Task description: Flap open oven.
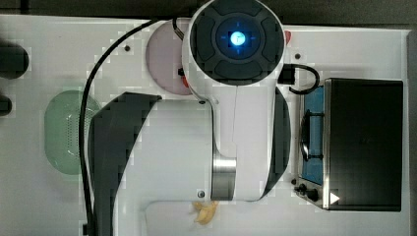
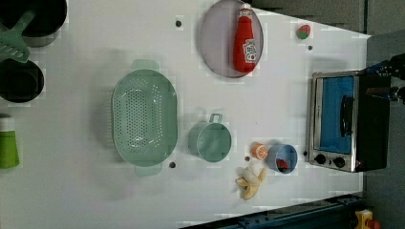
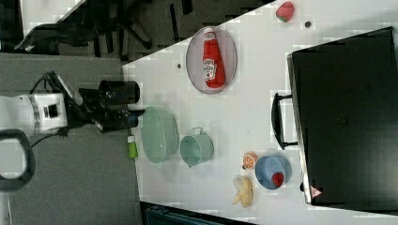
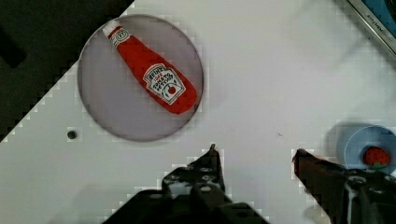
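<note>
White worktop, grey floor, dark clutter at the edges.

The flat white worktop (image 2: 267,95) runs wide and evenly lit, dotted with small dark holes. In the right view a plain grey floor (image 3: 70,187) spreads beside it, with black chair legs and frames (image 3: 141,23) bunched beyond the far corner. A dark blue metal rail (image 2: 296,217) lines the worktop's edge in the left view.

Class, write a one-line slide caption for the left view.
Closed oven beside blue bowl, ketchup bottle on plate.
</note>
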Tool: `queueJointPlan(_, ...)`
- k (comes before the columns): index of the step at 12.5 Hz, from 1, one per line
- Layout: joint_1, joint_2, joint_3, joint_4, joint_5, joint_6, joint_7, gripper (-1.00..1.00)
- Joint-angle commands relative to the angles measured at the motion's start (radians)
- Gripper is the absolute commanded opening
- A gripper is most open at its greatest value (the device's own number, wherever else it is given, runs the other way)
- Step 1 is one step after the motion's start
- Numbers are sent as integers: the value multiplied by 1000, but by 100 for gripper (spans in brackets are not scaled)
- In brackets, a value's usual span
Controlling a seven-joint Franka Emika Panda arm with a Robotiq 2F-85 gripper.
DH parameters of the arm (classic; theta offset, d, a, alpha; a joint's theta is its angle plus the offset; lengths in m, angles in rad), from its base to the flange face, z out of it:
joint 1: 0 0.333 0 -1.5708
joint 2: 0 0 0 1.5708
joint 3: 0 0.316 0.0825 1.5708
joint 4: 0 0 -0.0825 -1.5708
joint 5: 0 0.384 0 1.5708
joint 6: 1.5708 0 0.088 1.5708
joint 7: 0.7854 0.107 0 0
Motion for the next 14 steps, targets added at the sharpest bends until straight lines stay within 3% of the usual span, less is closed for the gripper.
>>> queueJointPlan(1,-40,-323,-26,-231,-20,-112,77,59)
queueJointPlan(3,-40,-323,-26,-232,-20,-112,77,99)
queueJointPlan(6,-40,-323,-26,-231,-20,-112,77,100)
queueJointPlan(7,-40,-323,-26,-231,-20,-112,77,90)
queueJointPlan(13,-40,-323,-36,-251,-22,-111,62,-55)
queueJointPlan(14,-40,-323,-43,-256,-23,-109,35,-65)
